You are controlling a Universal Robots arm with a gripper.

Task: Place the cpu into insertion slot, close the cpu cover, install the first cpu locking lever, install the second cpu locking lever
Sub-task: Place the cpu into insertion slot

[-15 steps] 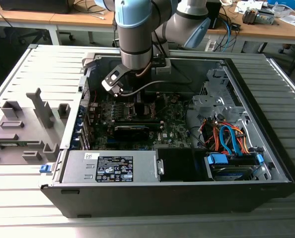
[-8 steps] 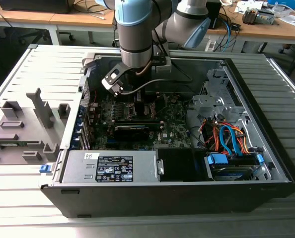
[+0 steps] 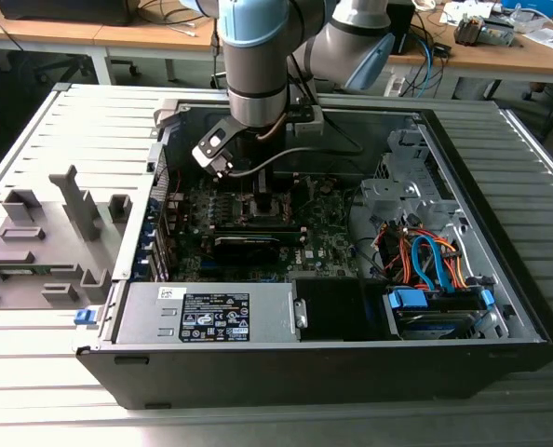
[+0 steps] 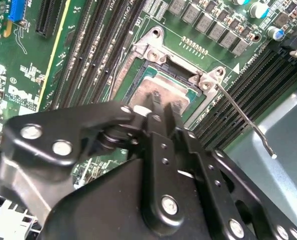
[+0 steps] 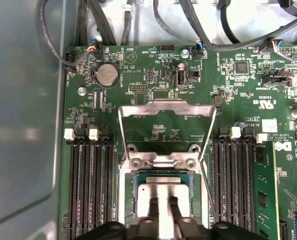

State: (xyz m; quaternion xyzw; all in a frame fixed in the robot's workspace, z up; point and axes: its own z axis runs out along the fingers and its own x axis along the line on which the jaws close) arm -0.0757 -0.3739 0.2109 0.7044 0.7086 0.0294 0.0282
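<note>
Step one looks done: the cpu (image 5: 161, 190) sits flat in the insertion slot (image 5: 133, 182), mid motherboard (image 5: 238, 90) between the memory slots (image 5: 91, 185). The gripper (image 5: 162, 207) hangs right over it, fingertips a narrow gap apart, clamped on nothing as far as I can tell. The cpu cover (image 5: 163, 106) is flipped open toward the coin-cell edge, and a locking lever (image 4: 241, 117) sticks out loose, so cover and both levers are left.

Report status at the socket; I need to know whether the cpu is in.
Tool down at the cpu, cpu within the insertion slot rim. The cpu cover stands open. Locking lever off to the side; nothing blocking.
</note>
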